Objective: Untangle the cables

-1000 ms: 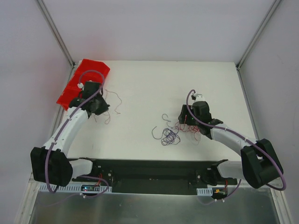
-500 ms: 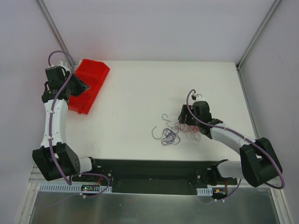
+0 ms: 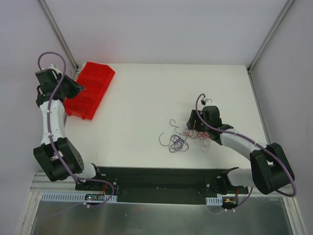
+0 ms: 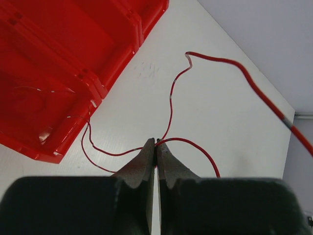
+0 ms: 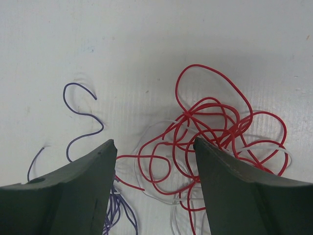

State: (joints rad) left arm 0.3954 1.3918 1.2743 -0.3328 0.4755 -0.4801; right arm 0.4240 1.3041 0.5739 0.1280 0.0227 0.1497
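Observation:
My left gripper [image 4: 156, 143] is shut on a thin red cable [image 4: 171, 98], pinched at the fingertips, and its loops hang to both sides above the table beside the red bin [image 4: 58, 58]. In the top view the left gripper [image 3: 73, 88] is raised at the bin's left edge. My right gripper [image 5: 154, 142] is open just above a tangle of red cables [image 5: 215, 127] mixed with pale white ones. Purple cables [image 5: 83, 117] lie to its left. In the top view the right gripper [image 3: 194, 128] is over the red tangle [image 3: 199, 133], with the purple cables [image 3: 177, 143] beside it.
The red bin [image 3: 90, 90] with several compartments sits at the table's far left, and part of the held red cable hangs over it. Metal frame posts stand at the back corners. The black mounting rail [image 3: 156, 178] runs along the near edge.
My left arm has swung up and to the left from the table beside the bin to the bin's left edge, taking the red cable with it. The right arm has hardly moved.

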